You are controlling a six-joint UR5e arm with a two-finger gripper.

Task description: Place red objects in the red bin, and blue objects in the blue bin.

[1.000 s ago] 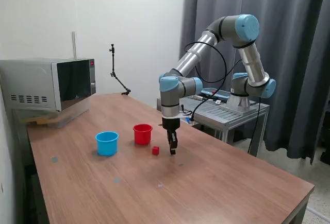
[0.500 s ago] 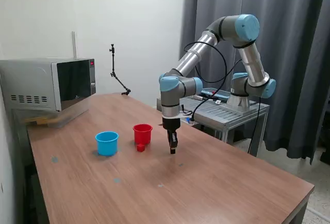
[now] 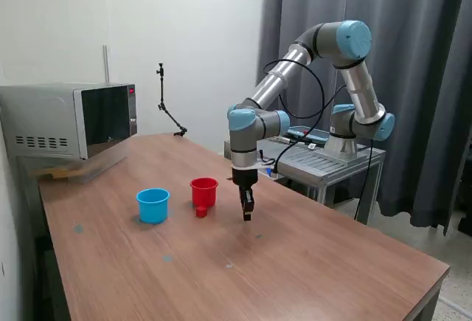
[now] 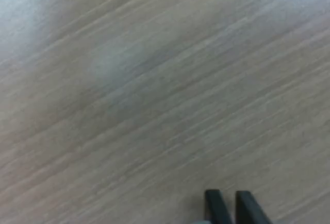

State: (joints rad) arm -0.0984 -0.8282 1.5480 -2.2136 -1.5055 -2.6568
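1. Exterior view: bright, even indoor light, sharp focus.
2. Soft, faint shadows on the table (image 3: 295,262).
3. Pale sheen patches on the wood.
4. Wrist view: blurred throughout, grain smeared; washed-out glare in one corner; dark fingertips (image 4: 216,206) soft-edged.

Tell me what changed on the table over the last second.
The red cube slid across the table toward the exterior view's left, from beside the tool to the foot of the red bin; touching or not is unclear. The tool holds nothing, fingers nearly together. Arm, red bin and blue bin stayed put.
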